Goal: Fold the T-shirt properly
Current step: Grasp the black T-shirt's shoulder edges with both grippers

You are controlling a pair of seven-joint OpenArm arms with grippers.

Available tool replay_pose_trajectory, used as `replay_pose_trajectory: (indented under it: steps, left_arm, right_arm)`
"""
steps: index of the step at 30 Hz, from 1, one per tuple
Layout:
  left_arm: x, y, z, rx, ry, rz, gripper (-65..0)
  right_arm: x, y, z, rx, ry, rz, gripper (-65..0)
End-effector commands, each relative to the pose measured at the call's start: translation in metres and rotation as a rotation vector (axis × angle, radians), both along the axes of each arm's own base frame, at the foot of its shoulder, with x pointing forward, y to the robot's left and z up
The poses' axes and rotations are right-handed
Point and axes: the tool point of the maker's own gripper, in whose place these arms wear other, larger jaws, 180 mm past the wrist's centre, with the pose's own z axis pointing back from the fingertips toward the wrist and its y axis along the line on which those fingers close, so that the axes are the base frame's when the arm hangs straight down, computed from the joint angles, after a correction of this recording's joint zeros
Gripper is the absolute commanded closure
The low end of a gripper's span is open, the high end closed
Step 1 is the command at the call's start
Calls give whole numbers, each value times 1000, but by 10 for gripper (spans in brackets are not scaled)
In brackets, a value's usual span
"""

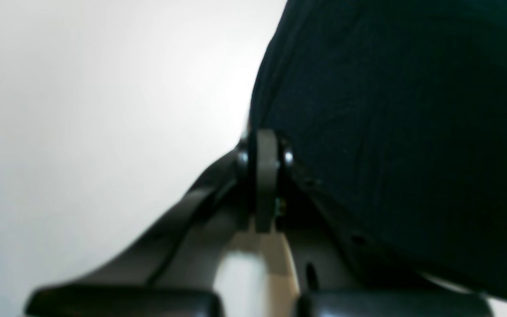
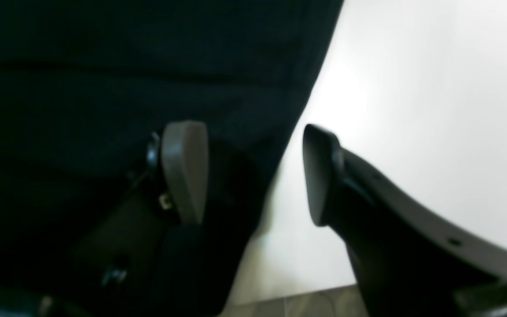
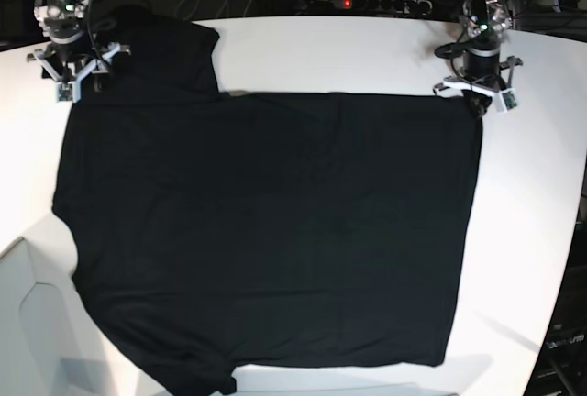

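T-shirt [image 3: 266, 231] flat on white table [image 3: 367, 57], left pincer [image 1: 266, 145] closed at its corner

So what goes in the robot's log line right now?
T-shirt: flat on table | left gripper: shut on T-shirt corner | right gripper: open at sleeve edge

Support surface: smooth white table [image 3: 367, 57] with a rounded edge, matte top. Lying directly on it: one large black short-sleeved cloth T-shirt [image 3: 266, 231], spread flat and open, covering most of the tabletop; one sleeve extends toward the far left corner, hem edge near the right side.
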Motion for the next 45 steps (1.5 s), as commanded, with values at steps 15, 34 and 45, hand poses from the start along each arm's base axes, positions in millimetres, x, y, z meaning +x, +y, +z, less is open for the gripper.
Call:
replay_pose_trajectory:
  steps: [15, 34, 45]
  left_arm:
    - [-12, 0, -10, -16, 69, -1, 0]
    - [-16, 24, -1, 11, 55, 59, 0]
    - [-20, 19, 11, 25, 39, 34, 0]
  right_arm:
    - [-1, -4, -2, 2, 1, 6, -331]
    - [-20, 13, -27, 78, 94, 125, 0]
    - [0, -3, 33, -23, -59, 101, 0]
